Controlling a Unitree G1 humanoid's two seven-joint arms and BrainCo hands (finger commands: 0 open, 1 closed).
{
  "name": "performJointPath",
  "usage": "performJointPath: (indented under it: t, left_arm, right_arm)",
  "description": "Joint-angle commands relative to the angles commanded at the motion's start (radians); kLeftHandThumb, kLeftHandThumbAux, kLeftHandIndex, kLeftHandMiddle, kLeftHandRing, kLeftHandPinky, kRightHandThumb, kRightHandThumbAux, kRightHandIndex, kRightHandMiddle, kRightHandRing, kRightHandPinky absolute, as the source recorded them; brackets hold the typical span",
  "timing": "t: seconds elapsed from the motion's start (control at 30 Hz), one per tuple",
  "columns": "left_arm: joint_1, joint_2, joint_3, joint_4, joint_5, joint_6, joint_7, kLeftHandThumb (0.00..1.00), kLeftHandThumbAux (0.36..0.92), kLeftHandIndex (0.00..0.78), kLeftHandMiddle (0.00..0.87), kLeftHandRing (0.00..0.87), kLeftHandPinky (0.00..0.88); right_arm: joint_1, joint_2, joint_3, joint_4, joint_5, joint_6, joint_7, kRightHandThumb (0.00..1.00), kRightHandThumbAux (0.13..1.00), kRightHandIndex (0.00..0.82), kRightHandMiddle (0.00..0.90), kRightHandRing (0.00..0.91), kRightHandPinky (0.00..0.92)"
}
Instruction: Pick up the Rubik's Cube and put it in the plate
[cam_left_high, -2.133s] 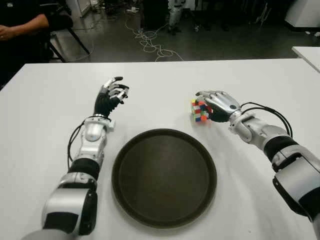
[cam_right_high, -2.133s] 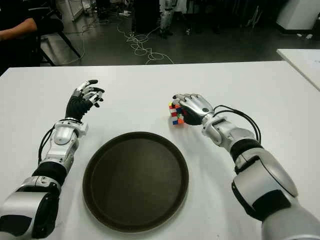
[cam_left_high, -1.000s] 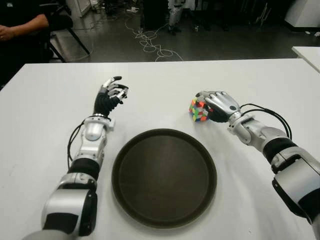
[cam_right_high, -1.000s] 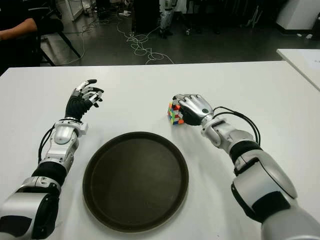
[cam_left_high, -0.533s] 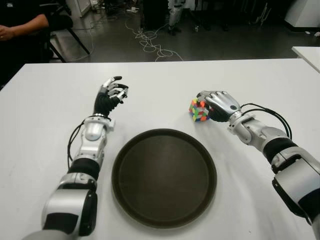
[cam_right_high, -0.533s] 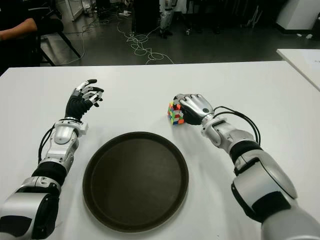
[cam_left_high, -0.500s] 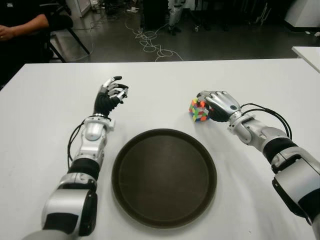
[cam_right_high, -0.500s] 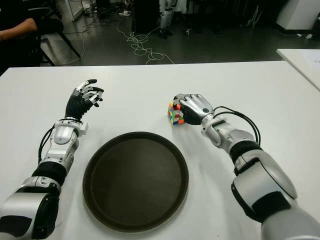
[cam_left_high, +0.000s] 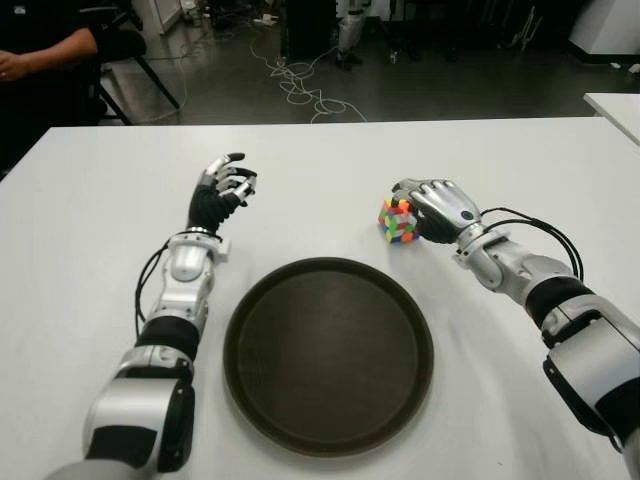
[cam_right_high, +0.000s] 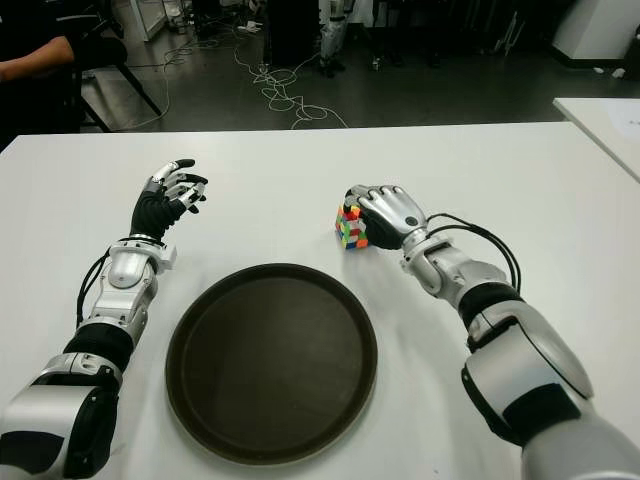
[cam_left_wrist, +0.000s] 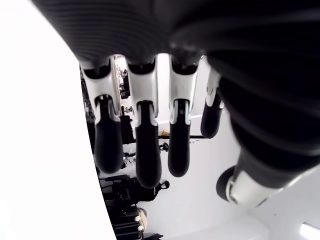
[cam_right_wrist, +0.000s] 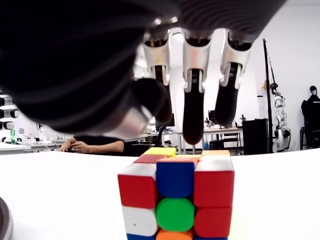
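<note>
The Rubik's Cube (cam_left_high: 398, 220) stands on the white table (cam_left_high: 90, 230), just beyond the right rim of the dark round plate (cam_left_high: 330, 360). My right hand (cam_left_high: 415, 203) arches over the cube from its right side. In the right wrist view the cube (cam_right_wrist: 176, 195) rests on the table, while the fingers (cam_right_wrist: 194, 120) hang just above its top with a gap showing and the thumb sits near its upper corner. Left of the plate my left hand (cam_left_high: 222, 185) is held up, its fingers (cam_left_wrist: 145, 150) loosely bent and holding nothing.
A person (cam_left_high: 40, 50) sits beyond the far left corner of the table. Cables (cam_left_high: 300, 85) lie on the dark floor behind it. A second white table (cam_left_high: 615, 105) shows at the right edge.
The cube has turned slightly under my right hand and stays in nearly the same spot. My right hand has crept a little farther over it. The left hand has not moved.
</note>
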Motion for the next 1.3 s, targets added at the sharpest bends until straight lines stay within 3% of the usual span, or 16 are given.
performJointPath:
  t: [0.07, 0.23, 0.63, 0.93, 1.13, 1.3]
  left_arm:
    - [-0.001, 0.000, 0.001, 0.002, -0.001, 0.000, -0.002, 0.305, 0.687, 0.221, 0.405, 0.483, 0.549]
    - [-0.002, 0.001, 0.002, 0.005, -0.004, 0.001, -0.008, 0.311, 0.680, 0.219, 0.409, 0.491, 0.556]
    - [-0.006, 0.000, 0.005, 0.014, -0.004, 0.006, -0.004, 0.288, 0.689, 0.221, 0.399, 0.479, 0.536]
    - [-0.013, 0.001, 0.004, 0.031, -0.001, 0.002, -0.003, 0.287, 0.687, 0.217, 0.409, 0.491, 0.548]
    - [-0.022, 0.004, 0.004, 0.048, -0.001, -0.004, -0.006, 0.294, 0.689, 0.217, 0.417, 0.498, 0.561]
    - [-0.025, 0.007, 0.003, 0.053, 0.001, -0.006, -0.006, 0.288, 0.699, 0.210, 0.416, 0.499, 0.563]
  right_arm:
    - [-0.001, 0.001, -0.001, 0.002, -0.001, 0.001, 0.002, 0.144, 0.775, 0.157, 0.144, 0.164, 0.173]
    - [-0.001, 0.003, -0.001, 0.005, -0.002, 0.000, -0.003, 0.019, 0.774, 0.087, 0.099, 0.119, 0.133]
    - [-0.012, -0.005, 0.010, 0.009, -0.020, -0.003, -0.067, 0.000, 0.767, 0.046, 0.052, 0.053, 0.069]
    - [-0.051, -0.003, 0.010, 0.003, -0.034, -0.001, -0.226, 0.000, 0.769, 0.064, 0.065, 0.060, 0.079]
    - [-0.097, 0.031, -0.036, -0.006, 0.011, -0.008, -0.254, 0.000, 0.790, 0.074, 0.077, 0.070, 0.083]
    - [-0.069, 0.087, -0.163, -0.004, 0.159, -0.047, -0.169, 0.000, 0.803, 0.086, 0.108, 0.098, 0.100]
